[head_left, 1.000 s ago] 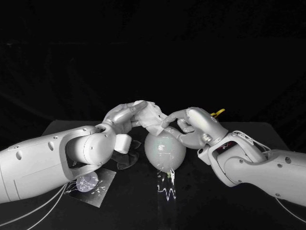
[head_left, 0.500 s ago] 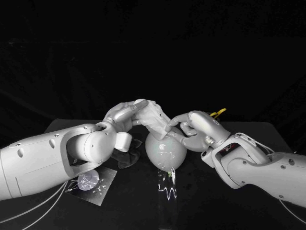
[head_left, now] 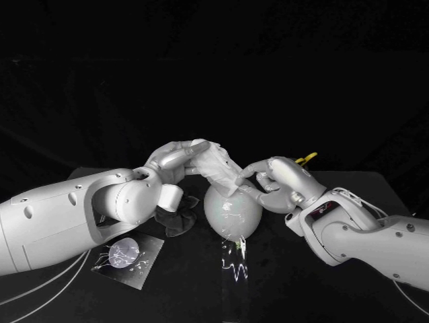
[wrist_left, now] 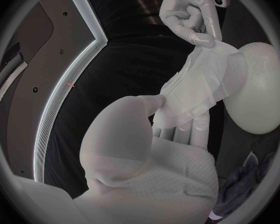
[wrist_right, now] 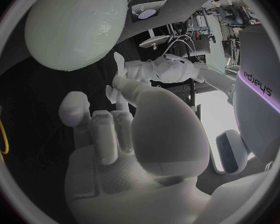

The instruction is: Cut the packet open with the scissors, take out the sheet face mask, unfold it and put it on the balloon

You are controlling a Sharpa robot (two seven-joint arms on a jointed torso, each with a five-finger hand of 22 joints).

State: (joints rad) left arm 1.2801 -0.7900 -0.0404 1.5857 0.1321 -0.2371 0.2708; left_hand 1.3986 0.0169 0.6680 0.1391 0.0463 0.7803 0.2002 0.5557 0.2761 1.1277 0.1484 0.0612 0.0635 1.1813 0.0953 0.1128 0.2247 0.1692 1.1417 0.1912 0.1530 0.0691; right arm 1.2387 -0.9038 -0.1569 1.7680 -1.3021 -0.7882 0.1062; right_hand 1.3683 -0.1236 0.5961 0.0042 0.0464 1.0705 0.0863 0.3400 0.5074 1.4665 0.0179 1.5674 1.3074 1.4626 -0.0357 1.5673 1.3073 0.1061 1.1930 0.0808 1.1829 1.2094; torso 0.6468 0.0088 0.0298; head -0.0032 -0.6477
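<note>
Head view: the left hand (head_left: 176, 161) and right hand (head_left: 271, 180) meet just above the balloon (head_left: 232, 212). Each pinches one end of the white sheet face mask (head_left: 214, 165), which is spread between them. In the left wrist view the mask hangs against the balloon's side. The packet (head_left: 127, 254) lies flat on the worktop (head_left: 263, 282) beside the left arm, and a yellow scissors (head_left: 306, 158) handle shows behind the right hand.

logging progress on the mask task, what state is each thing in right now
sheet face mask: out of the packet, partly unfolded, held between both hands
balloon: inflated, mask not yet over it
packet: lying flat, unheld
scissors: set down behind the right hand, unheld
left hand: holds one end of the mask
right hand: pinches the other end
</note>
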